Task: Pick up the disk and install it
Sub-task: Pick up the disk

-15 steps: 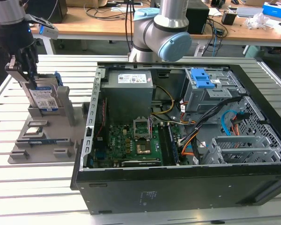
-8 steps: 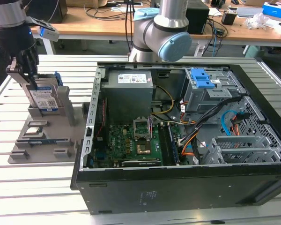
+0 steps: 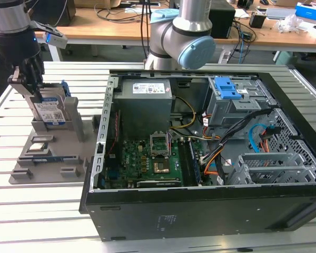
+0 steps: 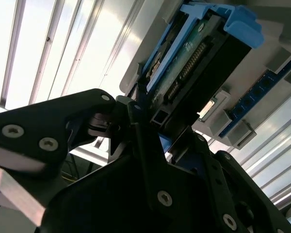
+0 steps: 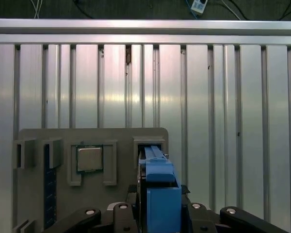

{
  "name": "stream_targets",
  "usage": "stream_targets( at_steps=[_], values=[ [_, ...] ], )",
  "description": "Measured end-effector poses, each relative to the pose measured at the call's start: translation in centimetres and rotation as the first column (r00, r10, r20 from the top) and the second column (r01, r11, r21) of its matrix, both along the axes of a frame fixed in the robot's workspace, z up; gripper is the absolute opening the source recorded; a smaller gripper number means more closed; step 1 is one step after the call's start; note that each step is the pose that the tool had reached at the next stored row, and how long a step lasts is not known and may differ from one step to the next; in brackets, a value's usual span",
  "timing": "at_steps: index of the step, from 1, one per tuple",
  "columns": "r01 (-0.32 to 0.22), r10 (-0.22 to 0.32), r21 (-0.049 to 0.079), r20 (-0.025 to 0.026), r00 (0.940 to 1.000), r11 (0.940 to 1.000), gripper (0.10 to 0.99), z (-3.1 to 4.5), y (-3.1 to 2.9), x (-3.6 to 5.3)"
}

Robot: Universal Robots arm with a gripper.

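The disk stands upright on edge at the exterior view's left, its white-and-blue label facing the camera. It is silver-grey with blue plastic along its sides. In the first wrist view its blue edge sits at lower centre.

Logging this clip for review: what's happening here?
A single robot arm has its gripper at the disk, which stands on edge in a grey holder tray at the exterior view's left. The disk is not yet installed: the open computer case sits apart, toward the exterior view's right.
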State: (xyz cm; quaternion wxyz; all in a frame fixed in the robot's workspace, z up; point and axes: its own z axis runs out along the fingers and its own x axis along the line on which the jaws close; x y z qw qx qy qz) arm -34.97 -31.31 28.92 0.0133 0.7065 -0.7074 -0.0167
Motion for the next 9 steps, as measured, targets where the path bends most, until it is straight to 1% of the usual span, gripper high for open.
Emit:
stream_targets(
  at_steps=[2,3,9],
  values=[
    [0.000,0.000,0.000,-0.0001,1.0000,1.0000,0.404,-0.01,0.00,0.00],
    [0.000,0.000,0.000,0.0000,1.0000,1.0000,0.365,-0.03,0.00,0.00],
    [0.000,0.000,0.000,0.0000,1.0000,1.0000,0.365,-0.14,0.00,0.00]
  ],
)
